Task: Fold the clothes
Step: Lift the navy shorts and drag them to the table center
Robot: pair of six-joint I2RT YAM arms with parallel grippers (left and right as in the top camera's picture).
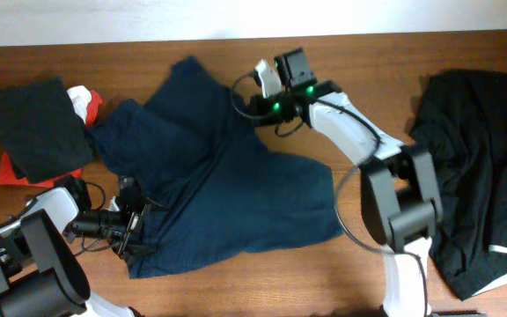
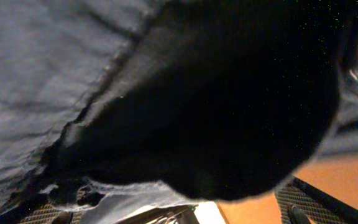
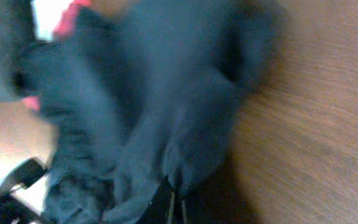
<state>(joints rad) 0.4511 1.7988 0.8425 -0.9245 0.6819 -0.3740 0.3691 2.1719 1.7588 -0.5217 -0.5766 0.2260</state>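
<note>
The navy-blue shorts (image 1: 227,185) lie spread and rumpled across the middle of the table. My right gripper (image 1: 246,101) is at their far edge. In the right wrist view its fingers (image 3: 176,208) sit close together, pinched on a fold of the blue fabric (image 3: 142,106). My left gripper (image 1: 135,224) is at the shorts' near left edge. In the left wrist view its finger pads (image 2: 169,211) stand wide apart, with blue cloth (image 2: 55,68) hanging close over the camera and between them. A black garment with pale trim (image 1: 473,176) lies crumpled at the right.
A folded dark garment (image 1: 35,128) lies at the far left on a red item (image 1: 11,172), with a white and red piece (image 1: 82,101) beside it. The wooden table (image 1: 280,282) shows along the near edge.
</note>
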